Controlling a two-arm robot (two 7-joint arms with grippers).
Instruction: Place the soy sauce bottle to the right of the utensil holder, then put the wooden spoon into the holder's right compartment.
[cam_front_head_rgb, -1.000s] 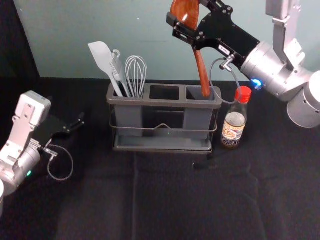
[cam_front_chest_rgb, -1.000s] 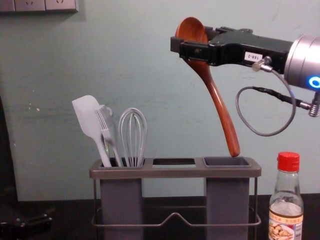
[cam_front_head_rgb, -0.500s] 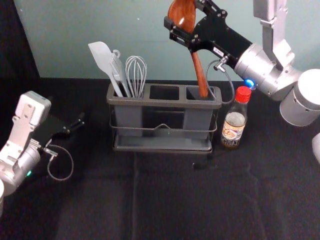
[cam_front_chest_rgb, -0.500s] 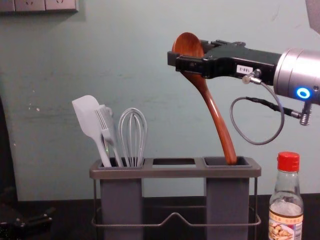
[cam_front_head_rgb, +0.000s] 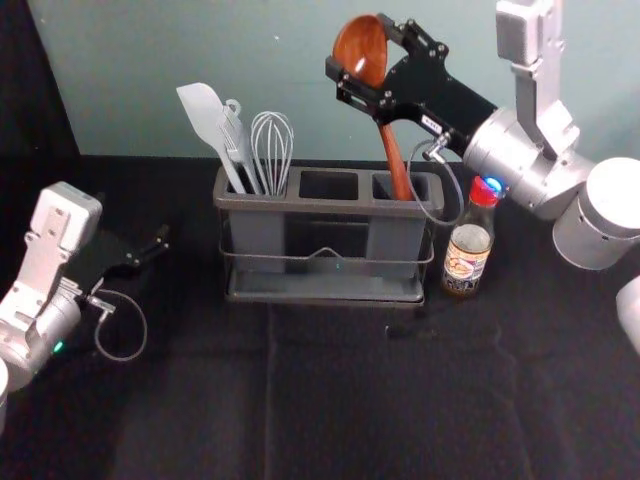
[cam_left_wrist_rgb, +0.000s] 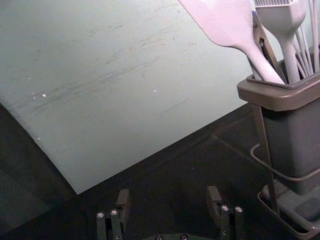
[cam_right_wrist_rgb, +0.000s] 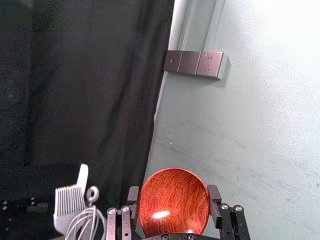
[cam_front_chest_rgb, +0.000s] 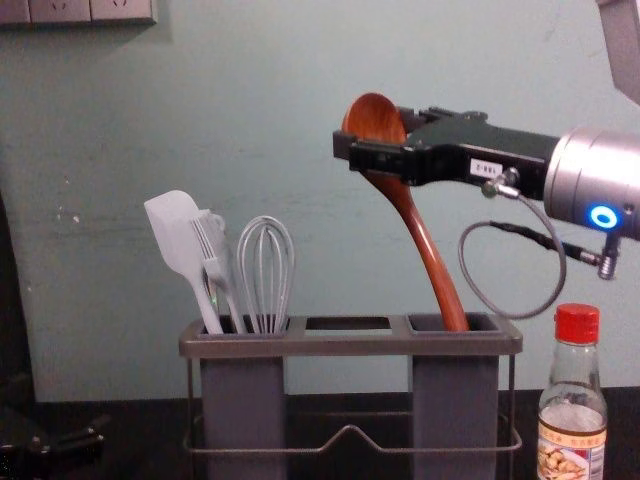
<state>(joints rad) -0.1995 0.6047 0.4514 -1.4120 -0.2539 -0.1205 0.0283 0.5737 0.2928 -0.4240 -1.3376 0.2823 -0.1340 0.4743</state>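
My right gripper (cam_front_head_rgb: 366, 58) is shut on the wooden spoon (cam_front_head_rgb: 361, 50) by its bowl, above the holder; in the right wrist view the right gripper (cam_right_wrist_rgb: 174, 200) has the spoon's bowl (cam_right_wrist_rgb: 174, 202) between its fingers. In the chest view the spoon's handle (cam_front_chest_rgb: 432, 262) slants down, its lower end inside the right compartment of the utensil holder (cam_front_chest_rgb: 350, 345). The red-capped soy sauce bottle (cam_front_head_rgb: 468, 250) stands upright just right of the holder. My left gripper (cam_front_head_rgb: 150, 250) stays parked left of the holder; in the left wrist view the left gripper (cam_left_wrist_rgb: 168, 205) is open and empty.
A white spatula (cam_front_chest_rgb: 180, 240), a brush (cam_front_chest_rgb: 213, 255) and a whisk (cam_front_chest_rgb: 266, 275) stand in the holder's left compartment. Behind the black-covered table (cam_front_head_rgb: 330, 390) rises a pale wall (cam_front_chest_rgb: 300, 120). The right arm's cable loops close above the bottle.
The right gripper has come down with the spoon, and the handle's end has passed from above the right compartment's rim to inside it. Left arm, bottle and holder have not moved.
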